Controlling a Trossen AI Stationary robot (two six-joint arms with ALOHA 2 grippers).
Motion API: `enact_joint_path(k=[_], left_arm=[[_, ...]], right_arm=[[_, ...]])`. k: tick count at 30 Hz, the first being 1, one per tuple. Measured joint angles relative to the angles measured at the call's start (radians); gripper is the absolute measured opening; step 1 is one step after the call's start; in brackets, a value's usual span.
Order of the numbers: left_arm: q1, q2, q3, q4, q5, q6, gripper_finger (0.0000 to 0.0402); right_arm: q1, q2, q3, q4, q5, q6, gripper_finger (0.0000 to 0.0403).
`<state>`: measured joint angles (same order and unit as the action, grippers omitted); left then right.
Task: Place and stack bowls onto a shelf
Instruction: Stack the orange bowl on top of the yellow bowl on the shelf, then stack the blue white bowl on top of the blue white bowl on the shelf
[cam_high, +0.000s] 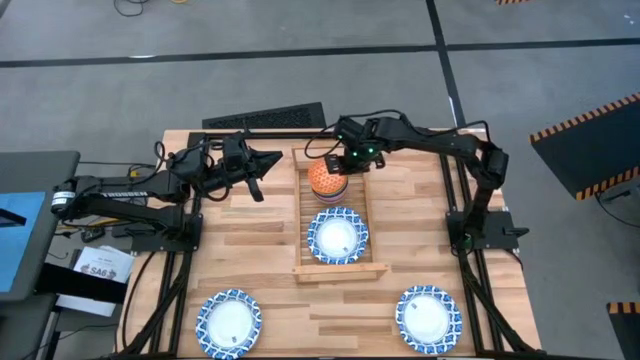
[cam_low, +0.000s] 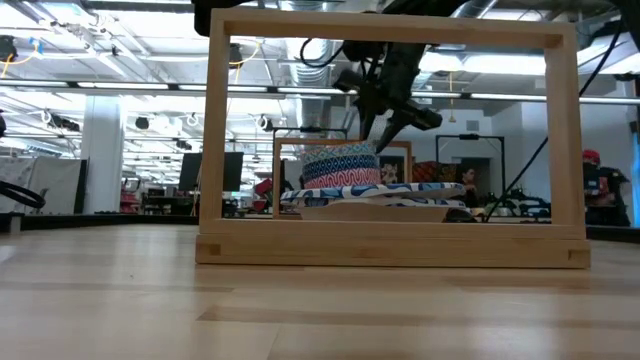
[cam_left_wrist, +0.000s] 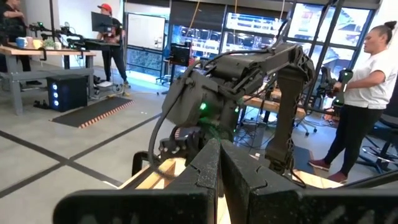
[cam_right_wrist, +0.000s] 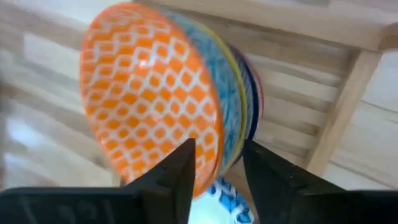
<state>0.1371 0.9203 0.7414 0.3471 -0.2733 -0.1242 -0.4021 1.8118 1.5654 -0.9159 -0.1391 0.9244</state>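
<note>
The shelf (cam_high: 300, 215) lies mid-table. At its far end stands a nested stack of small deep bowls with the orange bowl (cam_high: 325, 177) on top. It also shows in the right wrist view as the orange bowl (cam_right_wrist: 149, 93), and in the low view as the stack (cam_low: 340, 165). A wide blue-and-white bowl (cam_high: 337, 237) rests on the slats nearer the front. My right gripper (cam_high: 343, 166) reaches down over the stack, open, its fingers on either side of the orange bowl's rim. My left gripper (cam_high: 257, 188) hangs shut, left of the shelf, holding nothing. My right gripper (cam_right_wrist: 221, 165) comes slanting down from the far right. One finger (cam_right_wrist: 183, 171) is inside the orange bowl and the other (cam_right_wrist: 264, 171) outside the stack, with the rim (cam_right_wrist: 208, 158) between them. Whether either finger touches the rim I cannot tell. The bowl sits nested in the stack.
Two more wide blue-and-white bowls lie on the table near its front edge, one left (cam_high: 229, 322) and one right (cam_high: 428, 315). A black mat (cam_high: 265, 118) lies on the floor beyond the far edge. People stand in the room beyond (cam_left_wrist: 364, 93).
</note>
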Motion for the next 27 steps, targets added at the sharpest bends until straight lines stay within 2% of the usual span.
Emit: enact_joint_path(k=[6, 11, 14, 18, 23, 27], left_arm=[[0.000, 0.000, 0.000, -0.018, 0.000, 0.000, 0.0000], [0.000, 0.000, 0.000, -0.028, 0.001, 0.000, 0.0000], [0.000, 0.000, 0.000, -0.028, 0.010, 0.005, 0.0000], [0.000, -0.020, 0.000, -0.040, 0.069, 0.034, 0.0000], [0.000, -0.064, 0.000, -0.074, 0.106, 0.038, 0.0000], [0.000, -0.104, 0.000, -0.119, 0.106, 0.038, 0.0000]], right_arm=[[-0.019, -0.044, 0.001, -0.039, -0.020, -0.055, 0.0210], [0.003, -0.114, 0.001, -0.108, -0.012, -0.173, 0.0225], [0.035, -0.161, 0.001, -0.169, 0.036, -0.243, 0.0224], [0.080, -0.230, -0.016, -0.242, 0.148, -0.312, 0.0217], [0.086, -0.377, -0.218, -0.194, 0.160, -0.281, 0.0197], [0.085, -0.519, -0.431, 0.049, 0.114, -0.209, 0.0183]])
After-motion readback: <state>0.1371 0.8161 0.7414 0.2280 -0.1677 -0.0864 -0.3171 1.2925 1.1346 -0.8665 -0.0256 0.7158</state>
